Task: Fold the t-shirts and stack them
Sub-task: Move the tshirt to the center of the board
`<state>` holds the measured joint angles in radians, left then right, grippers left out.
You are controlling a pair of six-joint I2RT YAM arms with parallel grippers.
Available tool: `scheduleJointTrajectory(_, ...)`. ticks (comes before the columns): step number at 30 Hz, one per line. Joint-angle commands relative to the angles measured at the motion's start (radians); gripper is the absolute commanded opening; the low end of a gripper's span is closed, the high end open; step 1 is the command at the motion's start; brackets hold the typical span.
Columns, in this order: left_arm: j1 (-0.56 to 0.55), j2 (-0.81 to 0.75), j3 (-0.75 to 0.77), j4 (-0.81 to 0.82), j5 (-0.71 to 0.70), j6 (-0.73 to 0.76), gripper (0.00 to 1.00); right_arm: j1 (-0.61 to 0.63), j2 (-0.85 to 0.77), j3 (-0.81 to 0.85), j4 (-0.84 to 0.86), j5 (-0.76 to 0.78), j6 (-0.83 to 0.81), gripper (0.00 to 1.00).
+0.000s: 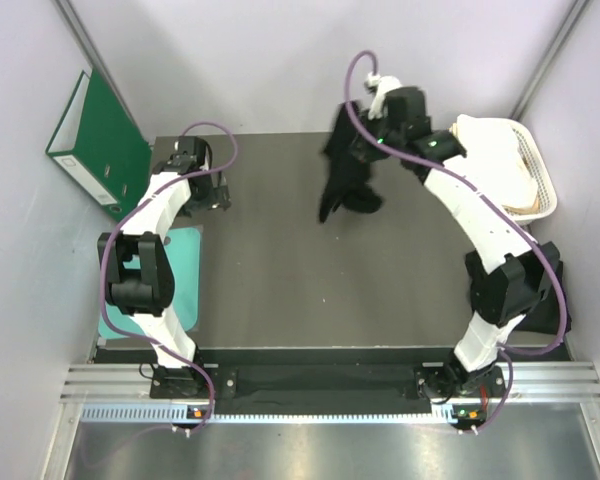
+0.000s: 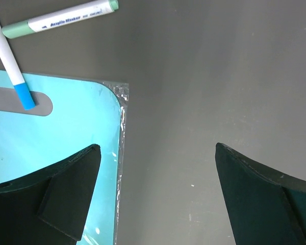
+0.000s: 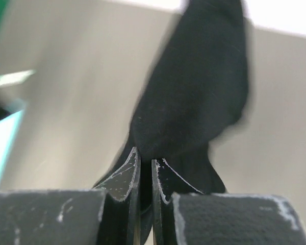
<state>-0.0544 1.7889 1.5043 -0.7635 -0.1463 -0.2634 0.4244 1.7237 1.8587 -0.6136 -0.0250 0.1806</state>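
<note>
- Right gripper (image 3: 145,163): we see its two fingers pressed nearly together on a fold of the black t-shirt (image 3: 199,102) of soft, floppy cloth, so it is clamped on the garment.
- From above, that shirt (image 1: 345,185) hangs bunched below the raised gripper, over the far part of the dark grey table (image 1: 280,270) (whether its lowest fold touches the tabletop, we cannot tell).
- Left gripper (image 2: 158,148): we find its jaws spread wide with nothing between them, above the rounded corner of the flat teal plastic mat (image 2: 56,138) at the table's left side.
- Beside that mat lies a white marker with a pale green cap (image 2: 61,19); a second white marker with a blue tip (image 2: 10,66) rests across the mat's grey slot.
- At the far right stands a white plastic basket (image 1: 545,175) holding cream-white cloth (image 1: 500,165).
</note>
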Motion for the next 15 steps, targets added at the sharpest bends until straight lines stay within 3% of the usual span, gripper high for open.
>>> scheduleJointTrajectory(1, -0.004, -0.060, -0.016, 0.013, 0.002, -0.010, 0.98, 0.063, -0.038, -0.097, 0.075, -0.264, 0.118, 0.00)
scheduleJointTrajectory(5, -0.007, -0.072, -0.030, 0.018, 0.016, -0.013, 0.98, 0.059, -0.108, -0.298, 0.106, -0.230, 0.122, 0.00)
scheduleJointTrajectory(6, -0.010, -0.075, -0.039, 0.020, 0.022, -0.014, 0.98, 0.045, -0.119, -0.387, 0.097, -0.190, 0.138, 0.05)
scheduleJointTrajectory(8, -0.021, -0.086, -0.055, 0.032, 0.037, -0.010, 0.98, -0.024, -0.134, -0.470, 0.080, -0.106, 0.163, 0.23)
scheduleJointTrajectory(9, -0.027, -0.092, -0.071, 0.052, 0.069, 0.001, 0.98, -0.050, -0.138, -0.542, 0.086, -0.104, 0.172, 0.46)
scheduleJointTrajectory(13, -0.088, -0.088, -0.084, 0.082, 0.187, 0.029, 0.98, -0.125, -0.185, -0.624, 0.103, -0.066, 0.200, 0.91)
scheduleJointTrajectory(15, -0.139, -0.060, -0.076, 0.092, 0.237, 0.041, 0.98, -0.131, -0.193, -0.615, 0.109, -0.053, 0.207, 0.93)
